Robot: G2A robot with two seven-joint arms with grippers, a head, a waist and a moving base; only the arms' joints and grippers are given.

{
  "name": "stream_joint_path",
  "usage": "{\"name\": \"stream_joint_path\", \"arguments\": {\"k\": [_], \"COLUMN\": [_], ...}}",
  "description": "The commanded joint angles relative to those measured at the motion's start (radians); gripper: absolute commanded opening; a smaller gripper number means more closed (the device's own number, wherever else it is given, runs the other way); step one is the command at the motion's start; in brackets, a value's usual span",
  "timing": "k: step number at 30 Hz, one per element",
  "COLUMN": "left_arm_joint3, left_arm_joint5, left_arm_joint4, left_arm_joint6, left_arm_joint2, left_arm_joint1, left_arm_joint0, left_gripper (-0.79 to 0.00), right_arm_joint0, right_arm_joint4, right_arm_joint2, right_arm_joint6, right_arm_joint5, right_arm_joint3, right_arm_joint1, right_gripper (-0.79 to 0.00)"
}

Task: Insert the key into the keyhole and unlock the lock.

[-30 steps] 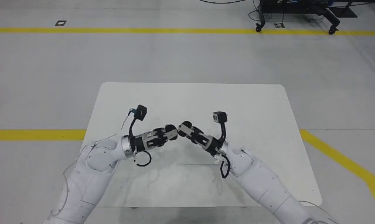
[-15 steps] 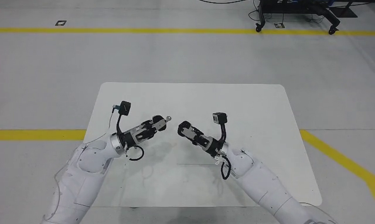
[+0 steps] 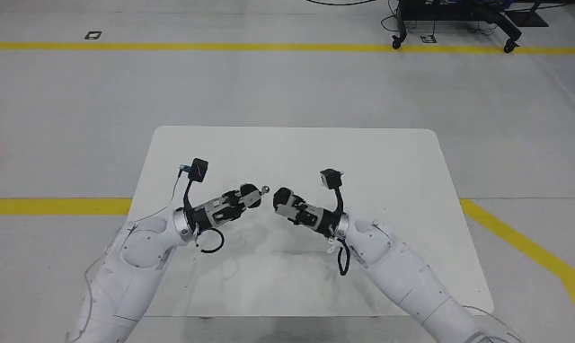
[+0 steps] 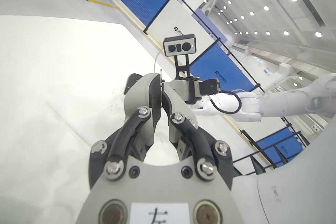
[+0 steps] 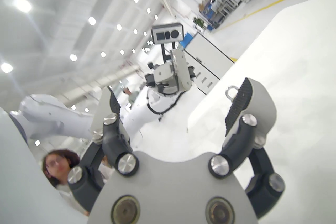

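Left gripper (image 4: 161, 88): jaws clenched on the key (image 3: 265, 191), held just short of the right gripper (image 5: 177, 89) and pointing toward it. My read is it's lined up for a hand-over. Right jaws are released, gripping nothing, so you'll want the key held there next.

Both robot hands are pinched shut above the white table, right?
Not both. The left gripper is pinched shut on a thin metal piece, but the right gripper is open above the white table, as the right wrist view shows.
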Motion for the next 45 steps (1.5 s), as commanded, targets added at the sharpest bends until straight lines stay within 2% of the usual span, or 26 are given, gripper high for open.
{"name": "stream_joint_path", "arguments": {"k": [1, 4, 7, 11, 14, 18, 27, 31, 34, 37, 39, 42, 43, 44, 45], "left_arm_joint3": [0.01, 0.026, 0.026, 0.024, 0.022, 0.027, 0.045, 0.048, 0.048, 0.051, 0.053, 0.066, 0.069, 0.072, 0.073], "left_arm_joint5": [0.015, 0.026, 0.037, 0.033, 0.028, 0.024, 0.013, 0.009, 0.006, 0.001, -0.002, -0.005, -0.004, -0.002, 0.0], "left_arm_joint4": [-0.075, -0.093, -0.073, -0.063, -0.069, -0.067, -0.065, -0.073, -0.077, -0.078, -0.077, -0.086, -0.087, -0.089, -0.09], "left_arm_joint6": [-0.14, -0.256, -0.308, -0.305, -0.3, -0.296, -0.284, -0.28, -0.278, -0.273, -0.27, -0.259, -0.256, -0.249, -0.242], "left_arm_joint2": [0.01, 0.029, 0.067, 0.107, 0.133, 0.159, 0.197, 0.209, 0.219, 0.226, 0.229, 0.223, 0.221, 0.219, 0.217], "left_arm_joint1": [0.009, 0.016, 0.019, 0.025, 0.033, 0.045, 0.063, 0.07, 0.074, 0.079, 0.081, 0.084, 0.085, 0.085, 0.086], "left_arm_joint0": [-0.016, -0.049, -0.076, -0.094, -0.103, -0.115, -0.139, -0.147, -0.152, -0.155, -0.157, -0.158, -0.158, -0.159, -0.159], "left_gripper": [-0.785, -0.785, -0.785, -0.785, -0.785, -0.785, -0.785, -0.785, -0.785, -0.785, -0.785, -0.785, -0.72, -0.413, 0.0], "right_arm_joint0": [-0.001, -0.023, -0.046, -0.067, -0.069, -0.062, -0.053, -0.052, -0.052, -0.051, -0.05, -0.049, -0.048, -0.049, -0.05], "right_arm_joint4": [-0.055, -0.05, -0.013, 0.031, 0.033, 0.041, 0.053, 0.051, 0.052, 0.055, 0.054, 0.065, 0.066, 0.07, 0.074], "right_arm_joint2": [0.039, 0.085, 0.122, 0.153, 0.15, 0.137, 0.122, 0.12, 0.117, 0.11, 0.106, 0.097, 0.095, 0.094, 0.095], "right_arm_joint6": [0.092, 0.209, 0.291, 0.336, 0.361, 0.384, 0.4, 0.401, 0.4, 0.404, 0.403, 0.403, 0.401, 0.398, 0.392], "right_arm_joint5": [-0.002, 0.016, 0.038, 0.066, 0.095, 0.108, 0.083, 0.084, 0.087, 0.09, 0.09, 0.086, 0.083, 0.081, 0.077], "right_arm_joint3": [-0.02, -0.072, -0.121, -0.151, -0.154, -0.155, -0.158, -0.16, -0.162, -0.166, -0.165, -0.159, -0.156, -0.152, -0.147], "right_arm_joint1": [0.021, 0.048, 0.069, 0.084, 0.088, 0.09, 0.094, 0.097, 0.098, 0.1, 0.1, 0.1, 0.1, 0.1, 0.1], "right_gripper": [0.0, 0.0, 0.0, -0.277, -0.394, -0.449, -0.517, -0.591, -0.606, -0.68, -0.785, -0.785, -0.785, -0.785, -0.785]}}
